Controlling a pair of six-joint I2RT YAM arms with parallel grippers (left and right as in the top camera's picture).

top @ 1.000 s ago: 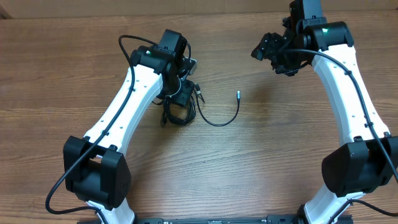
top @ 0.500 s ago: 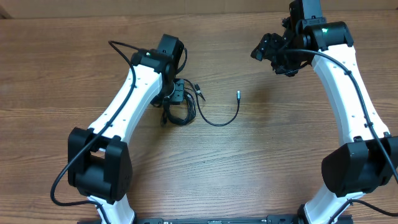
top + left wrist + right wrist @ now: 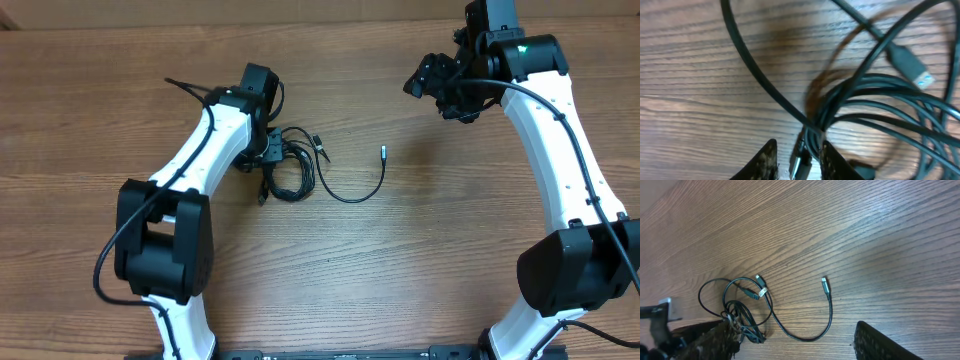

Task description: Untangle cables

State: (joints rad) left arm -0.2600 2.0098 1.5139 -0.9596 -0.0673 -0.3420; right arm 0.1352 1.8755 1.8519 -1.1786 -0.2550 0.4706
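**A:** What do they lie on?

**B:** A brown wood-grain table. The thin black cables sit left of centre as a small knotted bundle. One loose strand curves out to the right and ends in a small silver-tipped plug.

**A:** Anything in the way?

**B:** The white left arm reaches over the bundle's left edge. The left gripper is right on the knot and covers part of it from above.

**A:** Is it pinching?

**B:** In the wrist view its fingers stand close on either side of a strand, but they are cut off at the bottom edge and blurred. I cannot tell if they press on it.

**A:** And the other?

**B:** The right gripper hangs well apart from the cables, over the far right of the table. Its jaws are spread wide with nothing between them.
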